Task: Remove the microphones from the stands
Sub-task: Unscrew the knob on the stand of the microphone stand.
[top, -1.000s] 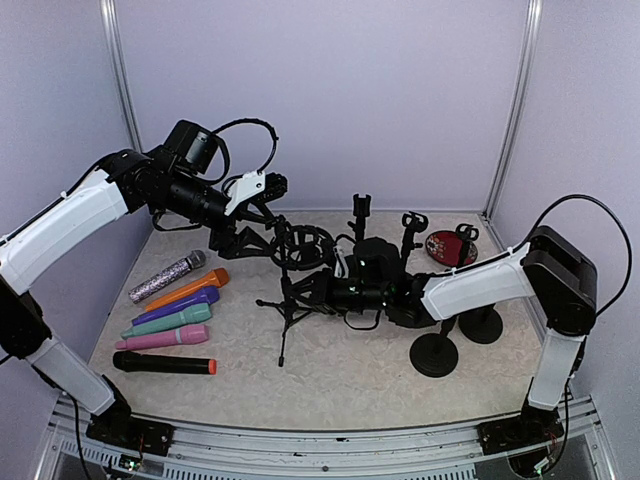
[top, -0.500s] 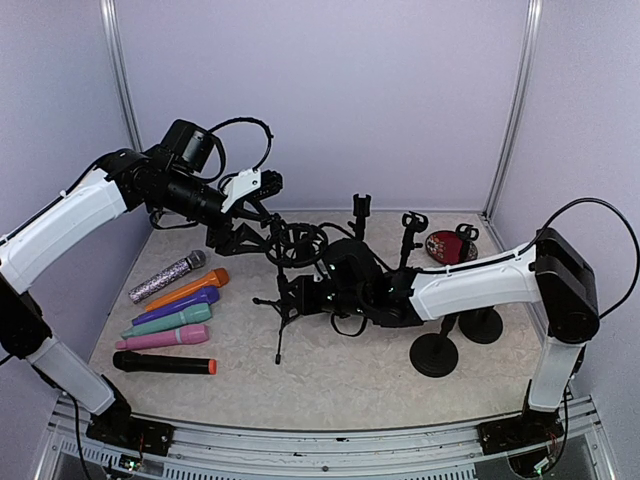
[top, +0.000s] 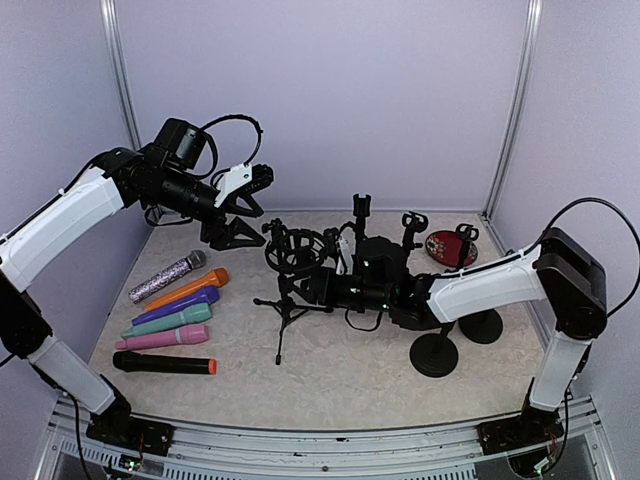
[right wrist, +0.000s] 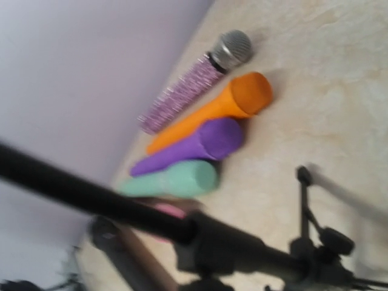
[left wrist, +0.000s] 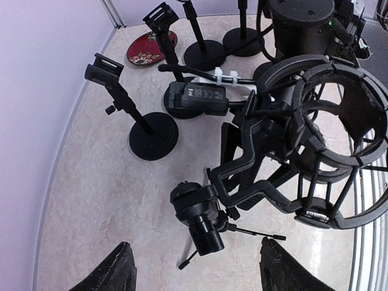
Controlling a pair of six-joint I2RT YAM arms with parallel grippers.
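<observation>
Though the shock mount (left wrist: 257, 163) on the stand (top: 290, 308) mid-frame looks empty, six microphones (top: 168, 320) lie lower left on the tabletop (top: 350, 385). Left jaws open, empty; right jaws: can't tell. Likely rigid, slick, so pinch mid-barrel.

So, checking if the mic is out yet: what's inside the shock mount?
Seen from the left wrist, the shock mount looks empty: only the table shows through its ring. Its right side runs out of frame.

I see pale lilac walls (top: 320, 100) rising behind and beside the marbled beige tabletop (top: 340, 385), with silver posts (top: 513, 100) at its far corners.
</observation>
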